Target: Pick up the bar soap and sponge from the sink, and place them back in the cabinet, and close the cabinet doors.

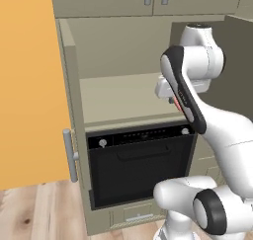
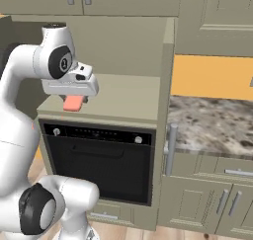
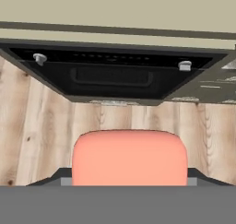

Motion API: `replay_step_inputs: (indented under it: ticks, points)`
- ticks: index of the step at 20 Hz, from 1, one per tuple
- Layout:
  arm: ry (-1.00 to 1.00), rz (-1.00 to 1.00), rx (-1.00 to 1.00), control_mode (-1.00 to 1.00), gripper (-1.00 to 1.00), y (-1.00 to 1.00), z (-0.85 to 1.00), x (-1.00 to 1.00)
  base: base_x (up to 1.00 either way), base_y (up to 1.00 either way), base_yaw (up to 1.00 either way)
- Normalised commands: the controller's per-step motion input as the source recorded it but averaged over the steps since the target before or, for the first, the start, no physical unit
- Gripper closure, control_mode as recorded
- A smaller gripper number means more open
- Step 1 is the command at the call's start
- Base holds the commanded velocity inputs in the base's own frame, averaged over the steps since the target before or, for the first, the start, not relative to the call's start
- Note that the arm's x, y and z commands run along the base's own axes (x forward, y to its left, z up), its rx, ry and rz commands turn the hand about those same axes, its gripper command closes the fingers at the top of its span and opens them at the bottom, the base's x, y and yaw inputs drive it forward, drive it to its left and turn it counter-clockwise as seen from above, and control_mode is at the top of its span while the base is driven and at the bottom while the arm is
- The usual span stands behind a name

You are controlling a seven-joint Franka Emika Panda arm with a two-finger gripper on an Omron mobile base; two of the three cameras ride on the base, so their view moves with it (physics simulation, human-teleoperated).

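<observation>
- Hand view had the bar soap dead centre at the bottom: flat salmon-pink face, rounded top corners, plain and unmarked.
- Gripper was clamped on the bar soap, which hung below the hand in the right base view; its fingers showed on either side of the bar in the hand view.
- Long axis: in the hand view the bar's wide side ran left-right across the frame. In the right base view it read as a short pink tab sticking down and slightly toward the near side, with its lower edge just above the front lip of the shelf.
- Location: at the cabinet, over the floor out in front of the beige shelf and the black oven.
- Left base view gave just a thin red-pink sliver of the soap beside the forearm, plus the left cabinet door swung open, with its steel handle, and the orange wall behind it.
- Right base view added the stone counter to the right of the cabinet.
- Hand view added the wood floor beyond the oven front.
</observation>
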Motion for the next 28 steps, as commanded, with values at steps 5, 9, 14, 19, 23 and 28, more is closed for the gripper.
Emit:
replay_step_inputs:
  ticks: [5, 9, 14, 19, 23, 28]
  points:
    - [-0.01, 0.0, 0.0, -1.0, 1.0, 0.03, 0.0, 0.71, 0.0, 0.0, 0.0]
    - [-0.03, 0.0, 0.0, -1.0, 1.0, 0.01, -0.02, 0.67, 0.0, 0.0, 0.0]
    - [-0.08, 0.0, 0.0, -1.0, 1.0, 0.0, -0.3, 0.52, 0.0, 0.0, 0.0]
    - [-0.11, 0.0, 0.0, -1.0, 1.0, 0.0, -0.53, 0.4, 0.0, 0.0, 0.0]
    - [-0.11, 0.0, 0.0, -1.0, 1.0, 0.0, -0.51, 0.35, 0.0, 0.0, 0.0]
    - [-0.06, 0.0, 0.0, -1.0, 1.0, 0.0, -0.37, 0.46, 0.0, 0.0, 0.0]
